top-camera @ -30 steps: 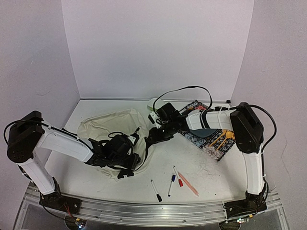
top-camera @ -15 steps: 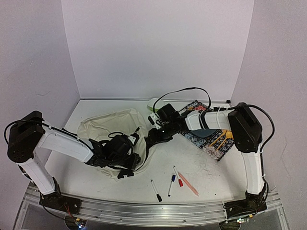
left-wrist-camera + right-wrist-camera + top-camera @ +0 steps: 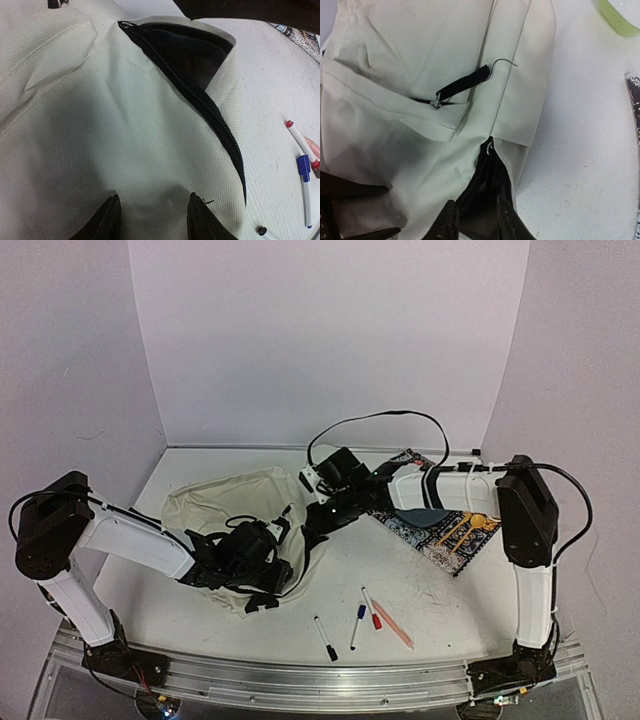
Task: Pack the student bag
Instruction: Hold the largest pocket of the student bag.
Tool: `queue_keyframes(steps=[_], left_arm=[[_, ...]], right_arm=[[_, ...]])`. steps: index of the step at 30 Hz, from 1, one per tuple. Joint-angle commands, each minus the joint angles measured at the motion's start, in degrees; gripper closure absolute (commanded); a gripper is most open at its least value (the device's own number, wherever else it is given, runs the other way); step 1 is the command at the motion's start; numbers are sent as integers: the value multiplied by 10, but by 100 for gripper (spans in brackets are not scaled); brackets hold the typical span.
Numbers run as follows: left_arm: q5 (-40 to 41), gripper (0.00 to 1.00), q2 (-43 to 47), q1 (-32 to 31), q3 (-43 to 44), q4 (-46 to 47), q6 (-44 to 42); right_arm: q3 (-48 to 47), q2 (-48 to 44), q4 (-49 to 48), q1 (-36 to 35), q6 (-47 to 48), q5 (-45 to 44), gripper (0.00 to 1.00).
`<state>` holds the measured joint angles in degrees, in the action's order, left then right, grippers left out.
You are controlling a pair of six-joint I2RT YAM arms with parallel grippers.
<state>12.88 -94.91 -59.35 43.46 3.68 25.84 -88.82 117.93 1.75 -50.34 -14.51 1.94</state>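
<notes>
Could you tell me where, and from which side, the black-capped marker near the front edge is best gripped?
Probably at mid-barrel of the black-capped marker, coming straight down from above and closing across its length. It lies flat on the table, apart from the blue-capped marker, so both long sides look free.

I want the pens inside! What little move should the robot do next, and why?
Probably close the right gripper on the student bag at its zipper opening, which its fingers flank; the left gripper sits on the fabric, and the pens lie outside.
</notes>
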Motion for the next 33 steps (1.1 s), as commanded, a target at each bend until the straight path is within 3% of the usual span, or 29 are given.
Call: queue_keyframes(steps=[1, 19, 26, 33], left_arm=[[8, 54, -10, 0, -9, -21, 11], [7, 54, -5, 0, -8, -24, 8], [8, 54, 0, 1, -8, -26, 7], [9, 54, 4, 0, -11, -28, 8]], right_arm=[[-46, 30, 61, -10, 22, -19, 77], [-87, 95, 91, -11, 34, -72, 79], [-101, 114, 91, -12, 52, -39, 74], [-117, 141, 91, -12, 50, -84, 72]])
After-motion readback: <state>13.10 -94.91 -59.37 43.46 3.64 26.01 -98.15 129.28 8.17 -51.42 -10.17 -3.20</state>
